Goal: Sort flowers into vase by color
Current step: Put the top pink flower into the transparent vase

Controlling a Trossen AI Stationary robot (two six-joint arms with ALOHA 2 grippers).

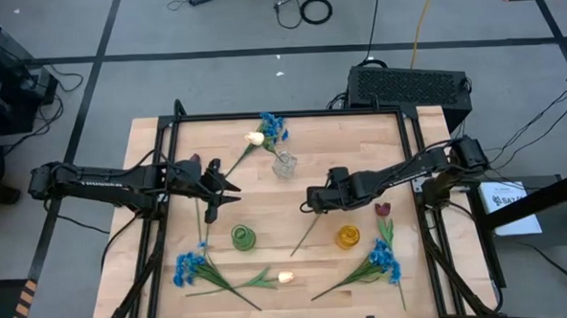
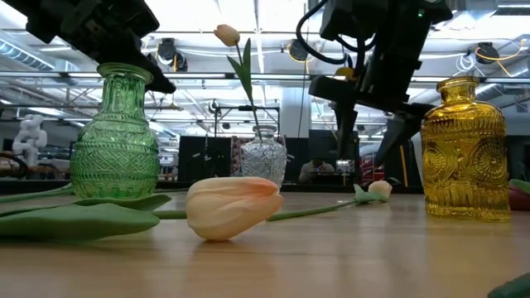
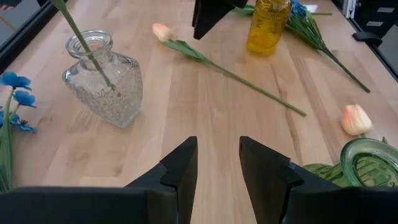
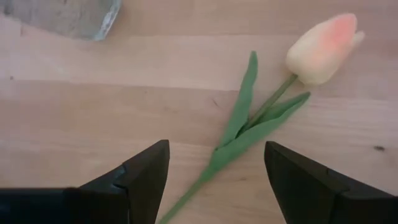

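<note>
Near the middle of the table, the right gripper (image 1: 309, 200) is hovering low over a cream-peach tulip (image 4: 323, 40) that is lying flat on the wood, its fingers (image 4: 144, 174) spread wide apart on either side of the tulip's green stem and gripping nothing. The right arm is reaching in from the table's right edge, stretched nearly level toward the centre. The left gripper (image 1: 232, 188) is waiting at the left of the table, its fingers (image 3: 180, 168) parted and empty, with the left arm extended straight across from the left side and pointing toward the clear glass vase (image 1: 284, 164).

Three vases are standing on the table: the clear one at the far centre, a green vase (image 1: 243, 237) near the left gripper, and a yellow vase (image 1: 348, 237) just beside the right arm. The clear vase is holding one cream-peach tulip (image 1: 255, 138).

Two more cream-peach tulips are lying loose: the one under the right gripper and another (image 1: 287, 276) at the near edge, between the green and yellow vases. Three blue clustered flowers are lying on the table, one (image 1: 188, 267) at the near left, one (image 1: 384, 262) at the near right and one beside the clear vase. One dark red tulip (image 1: 383, 209) is lying just beside the yellow vase and another under the left arm.
</note>
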